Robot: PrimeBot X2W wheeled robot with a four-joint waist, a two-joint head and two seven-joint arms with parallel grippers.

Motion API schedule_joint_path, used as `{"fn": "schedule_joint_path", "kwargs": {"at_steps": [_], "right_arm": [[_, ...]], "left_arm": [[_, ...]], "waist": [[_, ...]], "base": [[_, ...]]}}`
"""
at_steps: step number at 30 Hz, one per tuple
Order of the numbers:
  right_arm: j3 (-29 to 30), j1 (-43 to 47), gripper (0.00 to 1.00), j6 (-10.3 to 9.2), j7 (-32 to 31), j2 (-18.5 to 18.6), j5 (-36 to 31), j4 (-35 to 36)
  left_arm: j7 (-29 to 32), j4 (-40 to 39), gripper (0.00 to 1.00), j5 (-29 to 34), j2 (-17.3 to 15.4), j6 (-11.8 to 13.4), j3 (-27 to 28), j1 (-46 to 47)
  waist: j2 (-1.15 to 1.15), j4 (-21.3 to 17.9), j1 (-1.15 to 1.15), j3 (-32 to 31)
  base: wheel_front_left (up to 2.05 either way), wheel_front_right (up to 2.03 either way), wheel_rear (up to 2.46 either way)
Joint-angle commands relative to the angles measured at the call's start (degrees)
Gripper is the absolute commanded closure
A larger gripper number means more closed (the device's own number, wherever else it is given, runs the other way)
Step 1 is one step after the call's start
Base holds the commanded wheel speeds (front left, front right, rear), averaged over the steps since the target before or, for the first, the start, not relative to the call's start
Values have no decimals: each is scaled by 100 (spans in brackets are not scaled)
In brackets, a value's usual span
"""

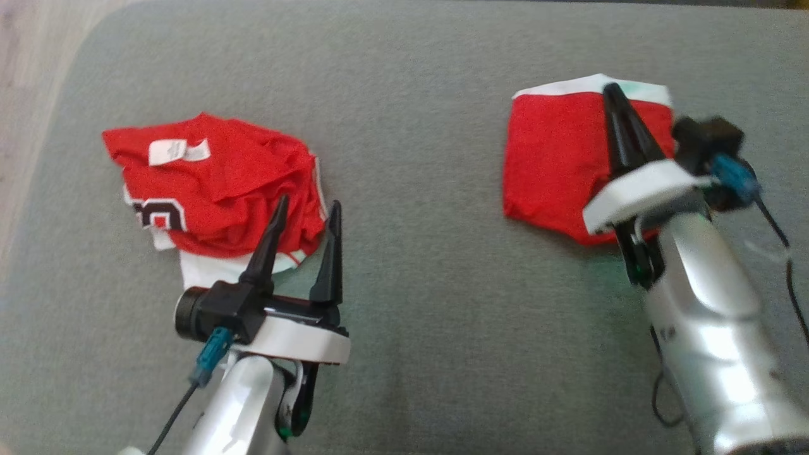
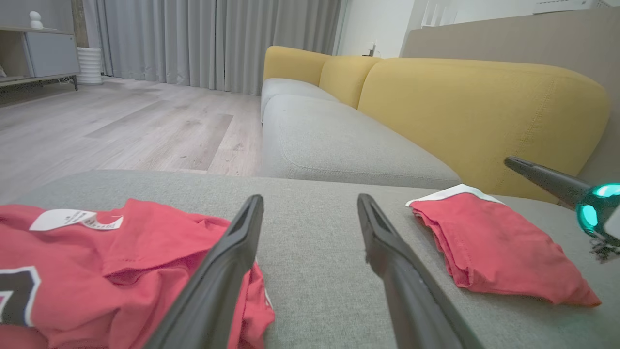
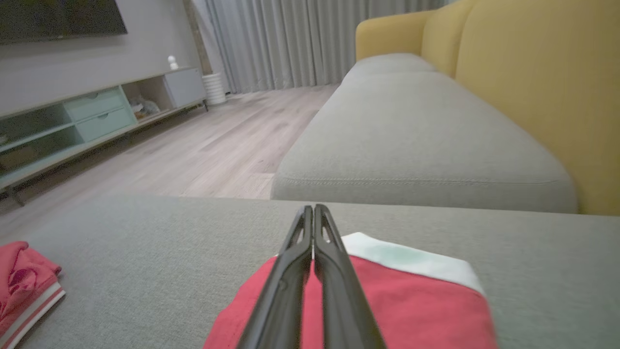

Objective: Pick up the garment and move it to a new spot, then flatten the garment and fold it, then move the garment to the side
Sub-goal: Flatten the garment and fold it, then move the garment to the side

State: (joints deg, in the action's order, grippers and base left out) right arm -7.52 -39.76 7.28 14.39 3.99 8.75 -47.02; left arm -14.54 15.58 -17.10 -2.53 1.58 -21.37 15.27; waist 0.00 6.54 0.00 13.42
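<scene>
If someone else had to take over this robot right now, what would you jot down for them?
Left gripper: fingers open, empty, at the near edge of the crumpled red jersey.
Right gripper: fingers shut, over the folded red garment; no cloth visibly pinched.
Both garments lie apart on the grey cushion.
Done: one garment folded, set at the right.
Left: likely the jersey, to pick up, flatten, fold, set aside.
</scene>
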Motion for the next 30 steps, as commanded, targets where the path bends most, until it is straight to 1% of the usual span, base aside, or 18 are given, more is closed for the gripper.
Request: {"fn": "schedule_joint_path", "kwargs": {"at_steps": [1, 4, 5, 6, 12, 17, 24, 27, 30], "right_arm": [[12, 294, 100, 21, 59, -111, 39, 438], [242, 865, 100, 21, 60, -111, 27, 1084], [314, 1060, 53, 21, 60, -111, 7, 1259], [368, 1257, 0, 21, 60, -111, 1, 1409], [402, 2322, 0, 21, 60, -111, -25, 2269], [445, 2758, 0, 21, 61, -111, 52, 2513], [486, 2566, 0, 21, -58, -111, -8, 2576], [550, 2250, 0, 21, -257, -111, -17, 2498], [746, 1824, 0, 21, -589, -111, 15, 2232]], "left_arm": [[-46, -207, 0, 52, -35, 9, 261, 27], [-46, -200, 0, 73, -35, -3, 316, -43], [-46, -197, 0, 75, -35, -6, 335, -70], [-46, -192, 0, 72, -35, -9, 351, -95], [-46, -180, 0, 133, -35, -40, 450, -286], [-46, -157, 0, 161, -35, -83, 474, -382], [-46, -184, 0, 166, -35, -115, 400, -288], [-46, -175, 0, 162, -35, -127, 358, -219], [-46, -157, 0, 146, -35, -129, 310, -142]], "waist": [[0, -219, 0, -190], [0, -397, 0, -321], [0, -451, 0, -362], [0, -497, 0, -401], [0, -740, 0, -580], [0, -825, 0, -593], [0, -721, 0, -406], [0, -600, 0, -258], [0, -444, 0, -99]], "base": [[0, 0, 0], [0, 0, 0], [0, 0, 0], [0, 0, 0], [0, 0, 0], [0, 0, 0], [0, 0, 0], [0, 0, 0], [0, 0, 0]]}}
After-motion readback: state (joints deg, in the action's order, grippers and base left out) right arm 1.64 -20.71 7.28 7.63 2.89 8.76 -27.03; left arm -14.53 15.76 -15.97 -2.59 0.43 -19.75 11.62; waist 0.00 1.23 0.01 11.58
